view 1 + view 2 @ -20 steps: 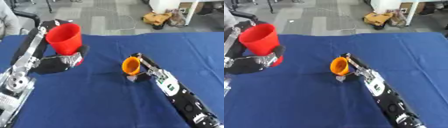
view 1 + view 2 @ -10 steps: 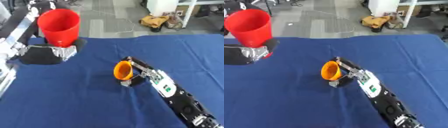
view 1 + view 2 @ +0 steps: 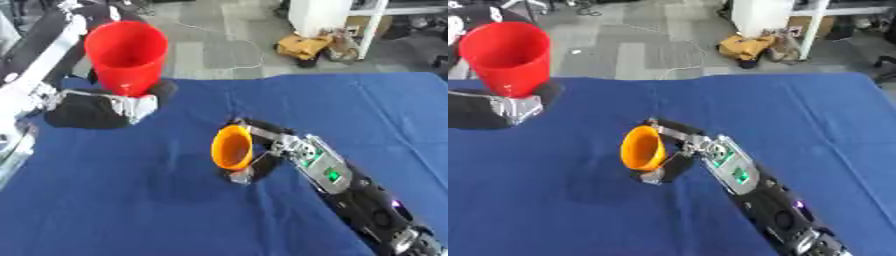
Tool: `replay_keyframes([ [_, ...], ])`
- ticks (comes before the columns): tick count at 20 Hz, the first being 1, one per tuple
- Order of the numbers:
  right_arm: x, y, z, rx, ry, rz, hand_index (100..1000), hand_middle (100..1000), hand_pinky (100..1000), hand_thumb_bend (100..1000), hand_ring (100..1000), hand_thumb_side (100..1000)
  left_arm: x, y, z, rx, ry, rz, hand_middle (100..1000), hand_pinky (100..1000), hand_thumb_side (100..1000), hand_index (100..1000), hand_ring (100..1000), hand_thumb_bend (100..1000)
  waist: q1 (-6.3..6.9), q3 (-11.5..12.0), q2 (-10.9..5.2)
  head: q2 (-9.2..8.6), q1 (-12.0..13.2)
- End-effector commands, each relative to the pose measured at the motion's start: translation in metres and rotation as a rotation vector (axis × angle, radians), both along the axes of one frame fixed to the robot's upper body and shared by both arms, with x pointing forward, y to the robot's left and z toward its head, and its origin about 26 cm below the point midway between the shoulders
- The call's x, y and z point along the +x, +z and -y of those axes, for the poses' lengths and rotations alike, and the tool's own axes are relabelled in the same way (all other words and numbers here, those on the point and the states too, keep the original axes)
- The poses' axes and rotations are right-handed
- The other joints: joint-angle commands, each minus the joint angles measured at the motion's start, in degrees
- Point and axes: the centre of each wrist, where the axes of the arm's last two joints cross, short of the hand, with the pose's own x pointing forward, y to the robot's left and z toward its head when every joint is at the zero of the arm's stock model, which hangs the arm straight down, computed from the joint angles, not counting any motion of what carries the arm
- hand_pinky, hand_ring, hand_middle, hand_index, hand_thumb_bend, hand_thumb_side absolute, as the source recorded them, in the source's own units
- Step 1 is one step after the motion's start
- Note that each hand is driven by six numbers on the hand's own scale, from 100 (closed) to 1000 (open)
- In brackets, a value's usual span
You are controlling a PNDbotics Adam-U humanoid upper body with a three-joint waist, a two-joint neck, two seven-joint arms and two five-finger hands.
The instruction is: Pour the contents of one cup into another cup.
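Two cups held: left hand (image 3: 96, 110) red cup (image 3: 127, 55), right hand (image 3: 258, 155) tilted orange cup (image 3: 231, 148).

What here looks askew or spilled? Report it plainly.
The orange cup in the right hand is tilted a little, mouth facing up towards the camera, though the red cup is held upright well apart in the left hand. No spill shows on the blue table.
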Motion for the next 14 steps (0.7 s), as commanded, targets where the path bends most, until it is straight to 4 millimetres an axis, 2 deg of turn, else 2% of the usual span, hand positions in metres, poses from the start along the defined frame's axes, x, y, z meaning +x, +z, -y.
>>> replay_keyframes([
  [1,-0.007,0.022,-0.009,0.010,0.083,0.015,475,258,320,140,536,100,0.002,0.008,-0.002,0.026,0.017,0.064,380,177,100,701,350,135,-0.10,-0.16,-0.99,-0.21,0.24],
  [6,-0.015,0.026,-0.021,0.027,0.151,-0.045,474,260,322,136,539,100,0.004,0.003,0.000,0.030,0.025,0.103,375,172,100,696,346,149,-0.14,-0.18,-0.92,-0.12,0.17],
  [14,-0.015,0.003,-0.034,0.022,0.179,-0.221,471,260,321,147,536,100,0.008,-0.004,0.006,0.053,0.023,0.188,377,184,100,697,350,184,-0.27,-0.02,-0.77,-0.13,0.05],
])
